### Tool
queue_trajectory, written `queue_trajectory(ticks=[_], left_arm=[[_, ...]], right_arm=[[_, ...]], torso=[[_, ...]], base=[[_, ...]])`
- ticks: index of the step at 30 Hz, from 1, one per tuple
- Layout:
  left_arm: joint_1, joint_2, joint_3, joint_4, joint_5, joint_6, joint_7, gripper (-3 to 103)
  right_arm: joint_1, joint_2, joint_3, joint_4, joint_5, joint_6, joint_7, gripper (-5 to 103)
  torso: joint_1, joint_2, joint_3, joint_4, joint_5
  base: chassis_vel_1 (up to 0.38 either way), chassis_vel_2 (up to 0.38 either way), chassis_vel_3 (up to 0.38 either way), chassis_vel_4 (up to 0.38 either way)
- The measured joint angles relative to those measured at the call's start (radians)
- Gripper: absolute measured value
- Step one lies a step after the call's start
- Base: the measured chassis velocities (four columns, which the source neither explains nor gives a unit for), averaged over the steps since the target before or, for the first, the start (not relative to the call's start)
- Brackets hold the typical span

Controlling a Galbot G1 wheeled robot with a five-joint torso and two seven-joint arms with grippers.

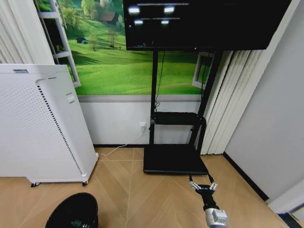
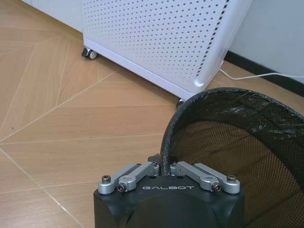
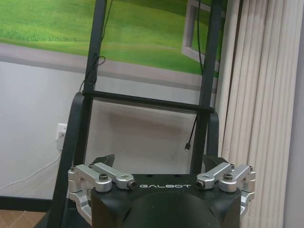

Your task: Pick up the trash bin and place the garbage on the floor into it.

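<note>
Gripping trash bin [image 2: 237, 137] rim: left gripper [image 2: 167, 167].

Left gripper [image 2: 166, 167] pinches trash bin [image 2: 237, 142] rim — air purifier [image 2: 161, 38] (white) behind.

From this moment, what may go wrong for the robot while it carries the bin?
1. The left gripper is shut on only the thin rim of the trash bin, so the bin may tilt or slip out.
2. The bin hangs close to the white air purifier; a swing or turn may knock it against the housing.
3. The right gripper is open and held out near the TV stand base; driving forward may bump it.
</note>
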Motion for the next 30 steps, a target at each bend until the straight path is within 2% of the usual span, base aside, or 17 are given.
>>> queue_trajectory(ticks=[5,14,20,26,30], left_arm=[[0.023,-0.027,0.041,0.017,0.053,-0.014,0.001,3],[0.061,-0.069,0.063,0.040,0.100,-0.030,0.002,3],[0.121,-0.083,0.028,0.042,0.102,-0.058,0.024,3],[0.190,-0.093,-0.051,0.046,0.094,-0.099,0.068,3],[0.178,-0.095,-0.070,0.071,0.094,-0.107,0.080,3]], right_arm=[[0.030,-0.010,-0.002,-0.021,0.010,0.020,-0.001,100],[0.072,-0.015,-0.001,-0.054,0.030,0.027,-0.001,100],[0.101,-0.014,-0.007,-0.083,0.038,0.029,-0.002,100],[0.126,0.002,-0.021,-0.121,0.038,0.042,-0.003,100],[0.128,0.003,-0.023,-0.134,0.043,0.053,-0.003,100]], torso=[[0.000,0.000,0.000,-0.0001,-0.0003],[0.000,0.000,0.000,-0.0001,0.0002],[0.000,0.000,0.000,0.0000,-0.0001],[0.000,0.000,0.000,0.0001,0.0002],[0.000,0.000,0.000,0.0000,-0.0002]], base=[[0.094,0.089,-0.088,-0.103],[-0.013,-0.004,0.007,0.007],[0.000,0.000,0.000,0.000],[0.000,0.000,0.000,0.000],[0.000,0.000,0.000,0.000]])
